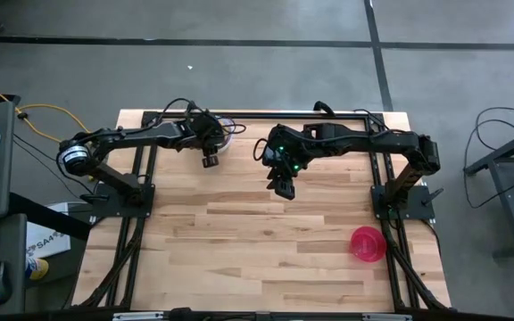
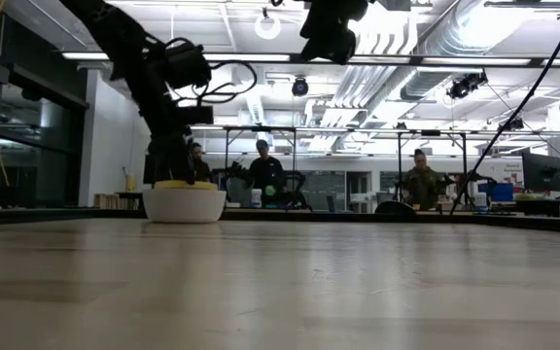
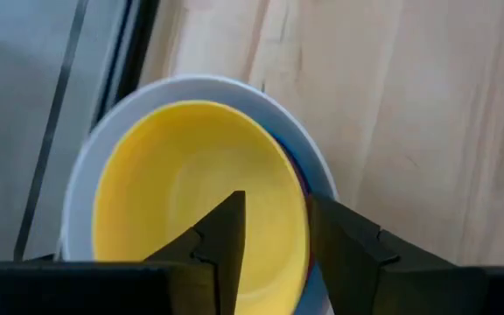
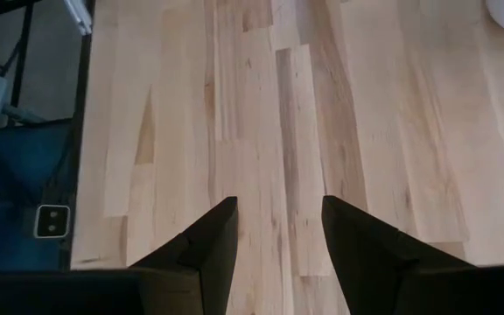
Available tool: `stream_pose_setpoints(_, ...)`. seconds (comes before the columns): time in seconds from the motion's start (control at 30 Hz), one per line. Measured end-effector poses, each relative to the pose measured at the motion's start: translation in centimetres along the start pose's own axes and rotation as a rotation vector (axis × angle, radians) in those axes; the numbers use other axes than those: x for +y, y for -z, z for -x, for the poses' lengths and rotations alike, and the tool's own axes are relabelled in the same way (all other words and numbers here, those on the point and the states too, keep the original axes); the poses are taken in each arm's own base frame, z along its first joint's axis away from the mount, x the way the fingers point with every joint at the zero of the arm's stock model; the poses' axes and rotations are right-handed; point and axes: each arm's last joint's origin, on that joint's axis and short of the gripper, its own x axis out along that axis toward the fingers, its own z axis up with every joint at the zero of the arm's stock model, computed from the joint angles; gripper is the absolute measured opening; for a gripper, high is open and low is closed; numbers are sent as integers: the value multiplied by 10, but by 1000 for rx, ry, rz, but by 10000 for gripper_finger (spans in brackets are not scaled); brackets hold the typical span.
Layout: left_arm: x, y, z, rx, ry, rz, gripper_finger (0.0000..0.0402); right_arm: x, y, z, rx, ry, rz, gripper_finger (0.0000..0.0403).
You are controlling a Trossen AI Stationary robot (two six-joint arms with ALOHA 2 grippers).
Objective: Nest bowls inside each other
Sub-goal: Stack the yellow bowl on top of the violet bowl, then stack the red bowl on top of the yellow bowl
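With the left hand (image 3: 274, 241) parted astride the rim of the yellow bowl (image 3: 191, 188) nested in the stack (image 2: 184, 202), the stray red bowl (image 1: 368, 243), far across the tabletop (image 1: 239, 241), looks light, stiff and slippery, best pinched at its rim by the right hand (image 1: 284, 185), which hangs spread nearer the stack.

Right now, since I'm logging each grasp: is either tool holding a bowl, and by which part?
Neither. The left tool straddles the yellow bowl's rim, fingers apart; the right tool hangs open over bare table.

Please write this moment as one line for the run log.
left pincer: open over yellow bowl in stack | right pincer: open, empty | red-pink bowl: still apart
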Motion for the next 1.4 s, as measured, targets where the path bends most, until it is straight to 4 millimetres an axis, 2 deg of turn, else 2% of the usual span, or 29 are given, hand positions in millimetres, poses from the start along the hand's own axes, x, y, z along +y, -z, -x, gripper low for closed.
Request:
stream_pose_setpoints(0.27,9,-17,15,-10,5,7,125,-3,4,0,35,95,-27,160)
stream_pose_setpoints(0.4,3,-18,16,-8,55,28,125,-3,9,0,81,106,-74,160)
stream_pose_setpoints(0.6,-30,-30,29,-56,133,-51,125,9,29,-3,222,273,-173,160)
stream_pose_setpoints(0.8,-69,-45,52,-188,200,-129,125,29,62,-30,338,359,-330,160)
stream_pose_setpoints(1.03,-108,-49,71,-241,282,-223,125,52,109,-55,447,498,-541,160)
stream_pose_setpoints(1.17,-124,-49,78,-265,291,-265,125,69,125,-57,470,554,-617,160)
stream_pose_setpoints(1.4,-141,-48,88,-287,331,-296,125,104,147,-57,407,650,-745,160)
